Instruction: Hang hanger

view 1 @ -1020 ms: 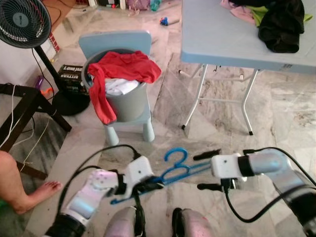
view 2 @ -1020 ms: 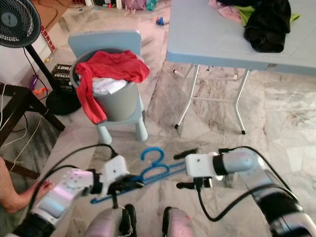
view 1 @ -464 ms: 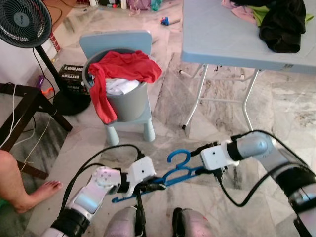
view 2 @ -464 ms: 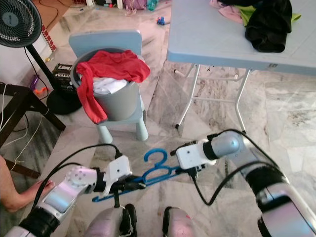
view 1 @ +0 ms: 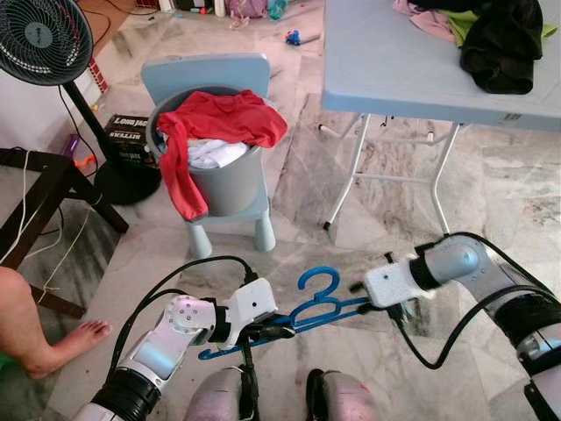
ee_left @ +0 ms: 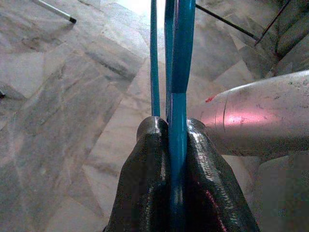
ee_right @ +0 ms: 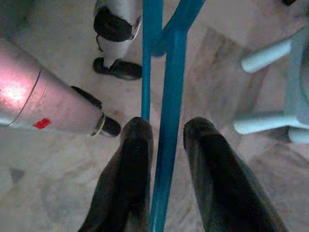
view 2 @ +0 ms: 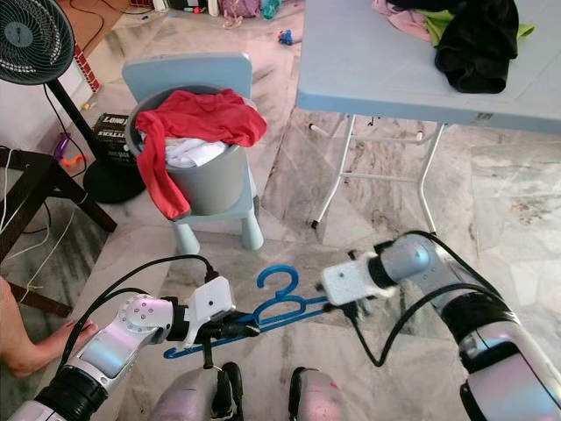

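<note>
I have the blue hanger held low in front of me, just above my feet, and it is my landmark for everything else. My left gripper is clenched on the hanger's shoulder, beside the hook. A second ago my right gripper was wide open and already around the hanger's far end; half a second ago it had turned a little at that end, and now it straddles the shoulder with the bar between its fingers. I read that as a handover being set up: the right side is taking hold so the left can let go, and hanging itself is not yet begun.

The left wrist view settles what the head views leave vague: both pads are pressed flat against the blue bar with no gap. The right wrist view shows the opposite: the right fingers stand either side of the bar with daylight on one side, so those jaws are still released, not yet gripping.

Beyond the hanger's hook stands the grey laundry bucket on a pale blue chair, a red garment draped over its rim. Farther off, to the hook's right, the tabletop carries a black garment. I see no rail to hang on
</note>
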You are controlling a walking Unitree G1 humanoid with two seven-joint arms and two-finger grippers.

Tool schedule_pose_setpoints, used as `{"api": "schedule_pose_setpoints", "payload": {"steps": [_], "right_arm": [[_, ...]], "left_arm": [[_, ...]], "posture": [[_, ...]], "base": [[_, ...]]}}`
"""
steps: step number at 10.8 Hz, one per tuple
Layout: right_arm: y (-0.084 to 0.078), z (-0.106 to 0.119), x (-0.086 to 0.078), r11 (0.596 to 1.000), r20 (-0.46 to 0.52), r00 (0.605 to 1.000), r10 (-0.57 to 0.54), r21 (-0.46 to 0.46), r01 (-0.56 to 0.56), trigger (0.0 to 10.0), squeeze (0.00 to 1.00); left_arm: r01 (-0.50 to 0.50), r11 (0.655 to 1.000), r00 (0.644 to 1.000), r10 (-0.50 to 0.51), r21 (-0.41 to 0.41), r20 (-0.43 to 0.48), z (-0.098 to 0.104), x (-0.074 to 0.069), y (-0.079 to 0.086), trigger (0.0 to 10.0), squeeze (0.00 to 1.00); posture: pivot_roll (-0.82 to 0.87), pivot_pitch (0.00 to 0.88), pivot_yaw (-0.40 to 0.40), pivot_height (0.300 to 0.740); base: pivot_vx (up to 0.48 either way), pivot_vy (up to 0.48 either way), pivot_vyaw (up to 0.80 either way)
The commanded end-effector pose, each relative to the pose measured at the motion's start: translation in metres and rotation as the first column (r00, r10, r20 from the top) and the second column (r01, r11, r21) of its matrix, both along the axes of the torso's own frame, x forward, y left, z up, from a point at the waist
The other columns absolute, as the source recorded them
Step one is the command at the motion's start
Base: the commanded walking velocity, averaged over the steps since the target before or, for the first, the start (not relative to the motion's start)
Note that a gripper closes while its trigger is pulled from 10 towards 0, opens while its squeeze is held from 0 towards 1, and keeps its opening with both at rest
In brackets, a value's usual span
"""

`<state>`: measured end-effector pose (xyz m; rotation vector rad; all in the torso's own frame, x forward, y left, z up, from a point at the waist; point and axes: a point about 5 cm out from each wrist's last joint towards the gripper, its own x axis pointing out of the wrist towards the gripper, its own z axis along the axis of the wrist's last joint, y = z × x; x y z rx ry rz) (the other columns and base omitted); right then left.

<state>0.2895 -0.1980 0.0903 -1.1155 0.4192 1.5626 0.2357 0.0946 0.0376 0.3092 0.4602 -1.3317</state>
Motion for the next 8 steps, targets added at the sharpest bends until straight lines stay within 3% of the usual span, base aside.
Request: {"api": "schedule_pose_setpoints", "payload": {"steps": [1, 3, 7, 8], "right_arm": [[-0.003, -0.003, -0.004, 1.000, -0.032, 0.999, 0.015, -0.026, -0.016, 0.0, 0.00], [-0.010, -0.003, -0.004, 0.997, -0.071, 0.997, -0.001, -0.081, -0.005, 0.0, 0.00], [-0.014, -0.006, -0.004, 0.994, -0.107, 0.992, -0.063, -0.096, 0.052, 0.0, 0.00], [-0.015, -0.006, -0.004, 0.994, -0.102, 0.992, -0.075, -0.086, 0.067, 0.0, 0.00]], "left_arm": [[0.023, 1.000, 1.000, -0.023, 0.012, -0.003, -0.002, -0.002, -0.001, 10.0, 0.00], [0.022, 1.000, 1.000, -0.022, 0.016, -0.003, -0.002, -0.002, -0.001, 10.0, 0.00], [0.010, 1.000, 1.000, -0.010, 0.018, 0.009, -0.006, -0.002, -0.002, 10.0, 0.00], [-0.009, 1.000, 0.998, 0.008, 0.019, 0.058, -0.005, 0.001, -0.002, 10.0, 1.00]], "posture": [[-0.01, 0.162, 0.012, 0.740], [-0.01, 0.161, 0.012, 0.740], [-0.01, 0.161, 0.005, 0.740], [-0.01, 0.160, 0.006, 0.740]], "base": [[0.000, 0.000, 0.00], [0.000, 0.000, 0.00], [0.000, 0.000, 0.00], [0.000, 0.000, 0.00]]}}
